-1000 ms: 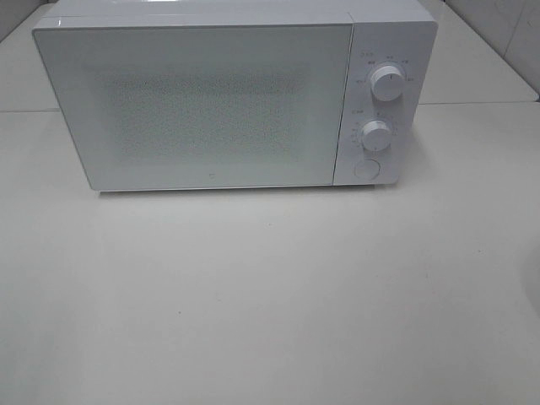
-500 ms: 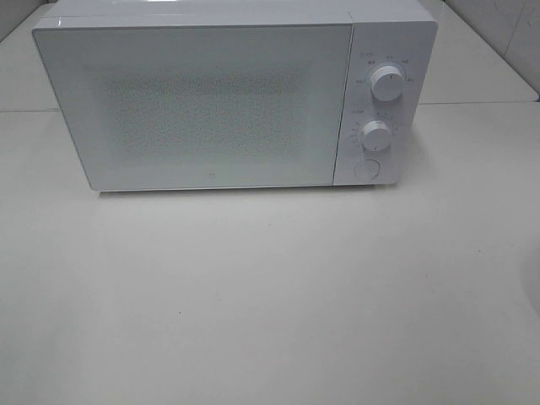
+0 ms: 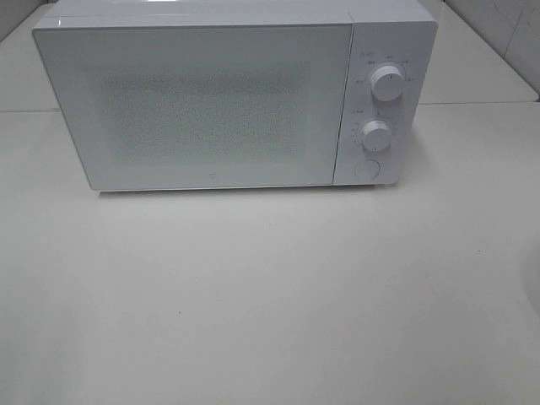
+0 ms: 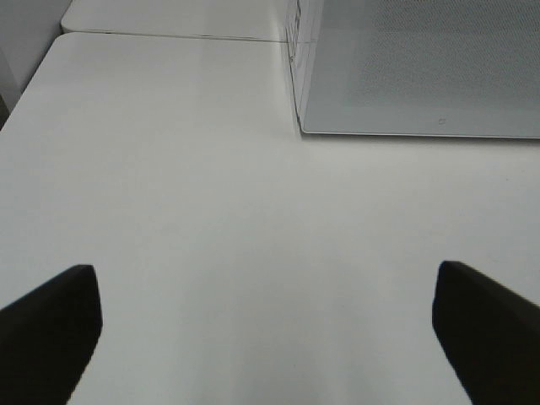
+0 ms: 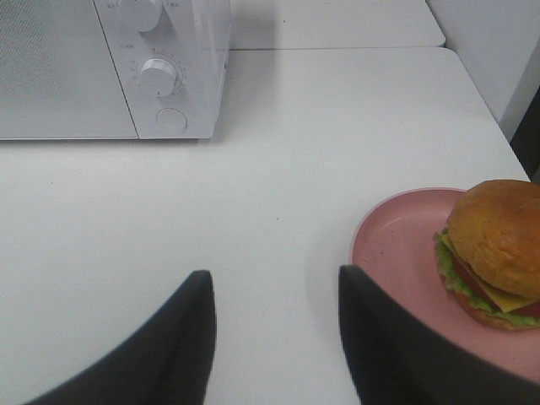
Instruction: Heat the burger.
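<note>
The burger (image 5: 494,253) sits on a pink plate (image 5: 396,240) on the white tabletop (image 3: 270,295), off to the right of the shut microwave (image 3: 211,101). The left end effector (image 4: 266,329) is spread wide. The right end effector (image 5: 274,337) stands partly apart, holding nothing, just beside the plate.

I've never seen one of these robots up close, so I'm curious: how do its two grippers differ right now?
The left gripper has its fingers spread wide, while the right gripper has them much closer together. Below the left gripper there is only bare white table; the right gripper hangs beside the pink plate carrying the burger. The left sees the microwave by its door side, the right by its knobs. Both have dark fingers and hold nothing.
</note>
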Robot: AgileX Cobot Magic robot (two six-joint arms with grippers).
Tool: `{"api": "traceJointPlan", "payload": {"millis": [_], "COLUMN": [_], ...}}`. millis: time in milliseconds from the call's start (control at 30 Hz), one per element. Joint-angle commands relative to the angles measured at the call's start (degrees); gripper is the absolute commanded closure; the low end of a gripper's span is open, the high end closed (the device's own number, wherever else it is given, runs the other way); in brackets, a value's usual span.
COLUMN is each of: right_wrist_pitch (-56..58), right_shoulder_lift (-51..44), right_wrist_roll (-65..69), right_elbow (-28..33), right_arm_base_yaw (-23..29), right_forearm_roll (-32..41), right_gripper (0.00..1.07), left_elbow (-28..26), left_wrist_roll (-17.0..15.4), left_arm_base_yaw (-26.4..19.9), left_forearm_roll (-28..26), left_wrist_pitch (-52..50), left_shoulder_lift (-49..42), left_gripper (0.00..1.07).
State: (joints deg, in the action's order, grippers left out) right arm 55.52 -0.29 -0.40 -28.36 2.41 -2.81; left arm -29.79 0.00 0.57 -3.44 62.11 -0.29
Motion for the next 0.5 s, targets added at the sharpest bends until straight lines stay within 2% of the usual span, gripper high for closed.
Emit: {"api": "traceJointPlan", "payload": {"millis": [33,500], "right_wrist_pitch": [-0.40,-0.40], "right_shoulder_lift": [-1.20,-1.20], "right_wrist_roll": [-0.52,-0.52], "right_elbow": [-0.06,-0.06], "right_arm_base_yaw": [-0.11,-0.11], "right_forearm_roll": [0.40,0.40], "right_gripper": [0.58,0.58], "left_elbow": [0.17,0.17], "left_wrist_roll": [0.34,0.34], "left_arm_base_yaw": [0.29,0.29], "left_forearm_roll": [-0.11,-0.11], "left_wrist_pitch": [-0.74,-0.74], "left_shoulder_lift": [-1.15,-0.74], "left_gripper": [0.05,0.05]}}
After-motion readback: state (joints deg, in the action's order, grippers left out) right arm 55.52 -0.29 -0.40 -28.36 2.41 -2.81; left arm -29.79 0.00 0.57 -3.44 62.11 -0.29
